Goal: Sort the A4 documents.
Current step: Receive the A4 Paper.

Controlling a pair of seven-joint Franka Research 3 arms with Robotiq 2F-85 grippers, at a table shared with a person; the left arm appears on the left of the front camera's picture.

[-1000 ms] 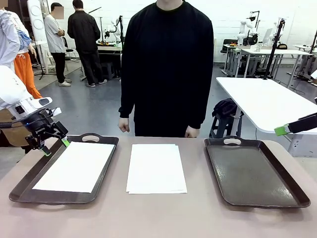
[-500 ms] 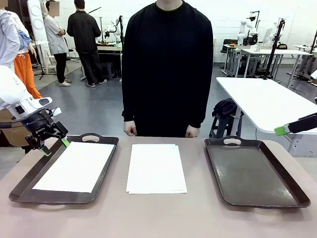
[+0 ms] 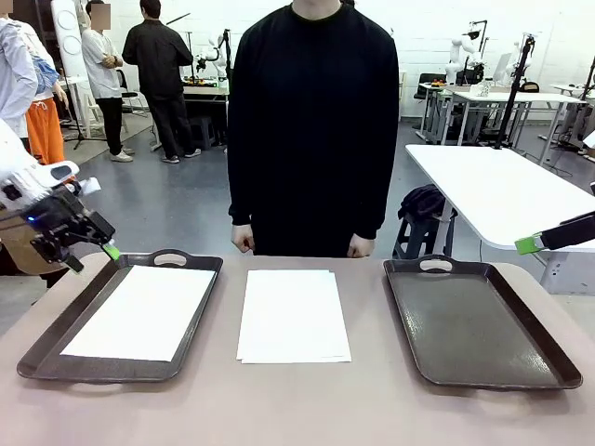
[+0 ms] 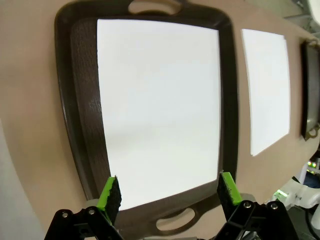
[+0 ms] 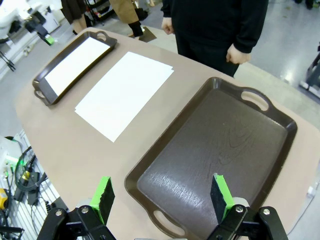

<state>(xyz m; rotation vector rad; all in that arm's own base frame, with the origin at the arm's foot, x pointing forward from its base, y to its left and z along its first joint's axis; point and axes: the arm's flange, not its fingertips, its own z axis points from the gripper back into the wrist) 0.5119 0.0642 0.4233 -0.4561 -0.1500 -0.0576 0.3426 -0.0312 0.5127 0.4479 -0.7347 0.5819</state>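
Note:
A loose stack of white A4 documents [image 3: 293, 316] lies on the table between two dark brown trays. One more white sheet [image 3: 139, 311] lies flat in the left tray [image 3: 56, 325]. The right tray [image 3: 474, 321] has nothing in it. My left gripper [image 3: 91, 257] hangs open above the left tray's far left corner, holding nothing. In the left wrist view its fingertips [image 4: 111, 192] frame the sheet [image 4: 160, 110] from above. My right gripper [image 3: 528, 244] is at the right edge, high off the table. In the right wrist view it stands open [image 5: 161, 196] above the bare tray [image 5: 215, 145].
A person in black stands at the table's far edge, with both hands [image 3: 244, 240] hanging just behind it. Bare brown tabletop [image 3: 297, 409] runs along the near edge. A white table [image 3: 502, 190] and other people stand farther back.
My left gripper has lifted and drawn back to the left, away from the left tray's corner. The papers, the trays and the right arm have stayed put.

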